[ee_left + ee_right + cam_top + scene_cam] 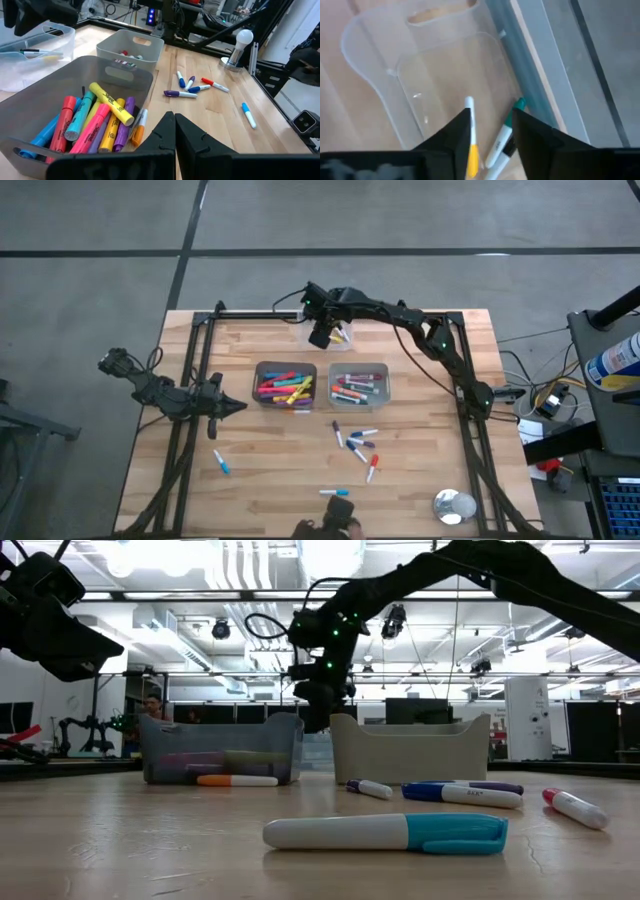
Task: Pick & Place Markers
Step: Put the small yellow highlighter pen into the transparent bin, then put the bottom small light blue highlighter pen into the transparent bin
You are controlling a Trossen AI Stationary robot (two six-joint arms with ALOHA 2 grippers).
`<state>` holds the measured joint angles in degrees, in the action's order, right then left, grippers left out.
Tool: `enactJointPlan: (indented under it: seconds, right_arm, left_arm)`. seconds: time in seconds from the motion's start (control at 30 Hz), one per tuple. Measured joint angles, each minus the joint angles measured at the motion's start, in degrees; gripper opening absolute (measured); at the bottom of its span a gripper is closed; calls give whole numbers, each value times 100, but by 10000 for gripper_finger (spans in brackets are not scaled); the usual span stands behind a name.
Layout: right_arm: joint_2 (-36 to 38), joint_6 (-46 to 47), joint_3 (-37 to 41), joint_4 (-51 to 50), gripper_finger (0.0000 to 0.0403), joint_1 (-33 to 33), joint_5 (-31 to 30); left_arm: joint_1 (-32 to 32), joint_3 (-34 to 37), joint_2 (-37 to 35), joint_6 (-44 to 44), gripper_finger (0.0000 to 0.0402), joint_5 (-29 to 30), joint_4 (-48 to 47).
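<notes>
Markers (356, 444) loose mid-table, well apart from my right gripper (491, 131), which hangs narrowly open, empty, over clear bin (395, 65) at far edge. Left gripper (174, 131) pinched together beside grey bin (80, 75). Light, stiff, slick barrels, I reckon; pinch mid-barrel, crosswise

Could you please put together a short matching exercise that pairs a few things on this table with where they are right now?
Things:
1. left hand
2. right hand
3. light bulb on a silver base
4. blue-capped marker

Places:
A. over the clear bin at the table's far edge
B. alone on the wood, on the left arm's side
C. near the table's front corner on the right arm's side
D. beside the dark bin of highlighters

Pairs: 1-D, 2-A, 3-C, 4-B
</notes>
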<state>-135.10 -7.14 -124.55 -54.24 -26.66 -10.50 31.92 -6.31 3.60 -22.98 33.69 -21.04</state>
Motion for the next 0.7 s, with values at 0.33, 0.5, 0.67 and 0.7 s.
enactJointPlan:
  seconds: [0.33,0.5,0.67,0.7]
  right_arm:
    - [294,419,-404,-1260,178,457,33]
    - [515,584,-442,-1838,169,1166,59]
    - [596,688,-444,-2039,160,2093,116]
    - [596,757,-444,-2034,159,2277,118]
  left_arm:
    - [-2,0,0,24,0,1,0]
    - [-2,0,-1,22,0,1,0]
    - [-2,0,0,7,0,-8,64]
    - [-2,1,0,7,0,-29,100]
